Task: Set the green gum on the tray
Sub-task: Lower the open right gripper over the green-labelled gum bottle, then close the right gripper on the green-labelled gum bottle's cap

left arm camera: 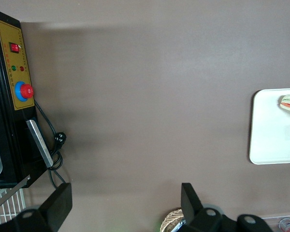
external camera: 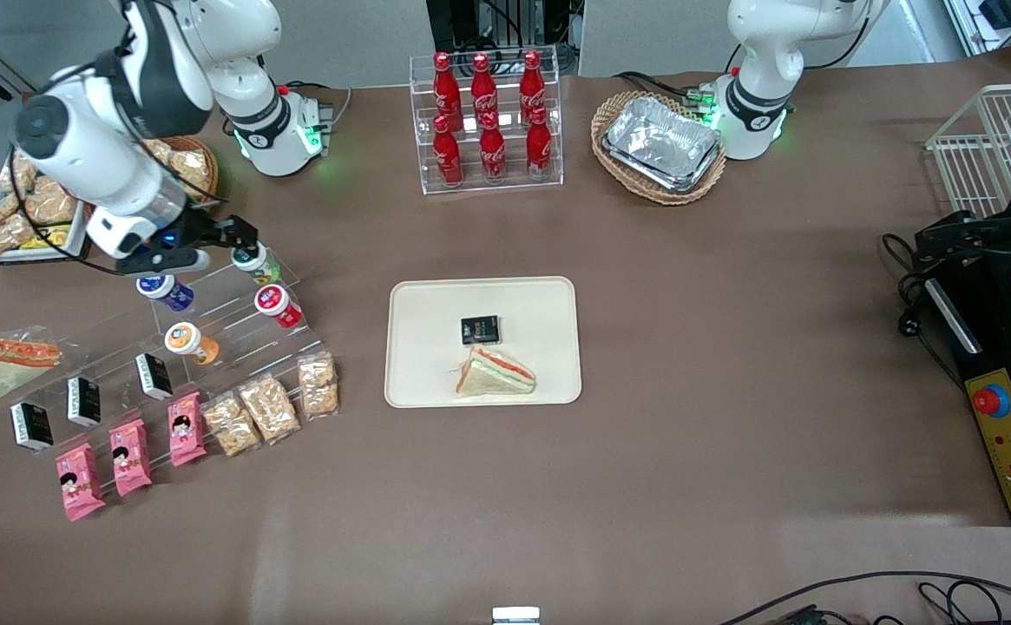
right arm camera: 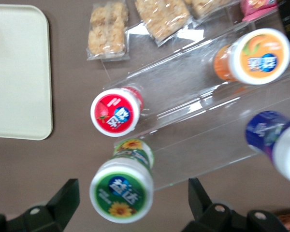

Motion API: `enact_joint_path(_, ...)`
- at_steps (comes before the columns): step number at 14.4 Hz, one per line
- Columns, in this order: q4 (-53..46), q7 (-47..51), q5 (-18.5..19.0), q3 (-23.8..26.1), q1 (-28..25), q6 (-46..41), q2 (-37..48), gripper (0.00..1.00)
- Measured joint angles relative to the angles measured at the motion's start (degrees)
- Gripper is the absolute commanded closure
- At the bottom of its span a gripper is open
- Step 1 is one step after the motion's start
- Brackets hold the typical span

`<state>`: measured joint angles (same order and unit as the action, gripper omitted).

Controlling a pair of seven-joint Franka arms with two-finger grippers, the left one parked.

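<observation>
The right arm reached down from its base toward the working arm's end of the table, its white forearm angled toward the front camera and its black wrist section bent over the clear stepped display rack [external camera: 210,334]. The gripper [external camera: 229,243] hung above the top step of that rack, just beside the green gum [external camera: 255,264] and well above its lid. In the right wrist view, the two black fingers [right arm camera: 63,198] stood spread wide apart, one on each side of the green gum [right arm camera: 122,189], with clear gaps between each finger and the bottle. Neither finger touched it.
</observation>
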<state>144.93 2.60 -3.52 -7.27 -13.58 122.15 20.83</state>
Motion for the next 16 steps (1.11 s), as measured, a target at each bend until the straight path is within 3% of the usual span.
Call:
enact_joint_path(3,2.64,1.31,0.0,0.25,-1.31,2.61,-0.15,0.05)
enact_joint_path(7,4.72,1.33,0.0,0.24,-1.31,4.58,-0.62,0.38)
enact_joint_path(8,4.78,1.34,0.0,0.24,-1.31,4.61,-0.64,0.42)
enact_joint_path(16,2.72,1.25,0.04,0.25,-1.33,3.03,-0.55,0.46)
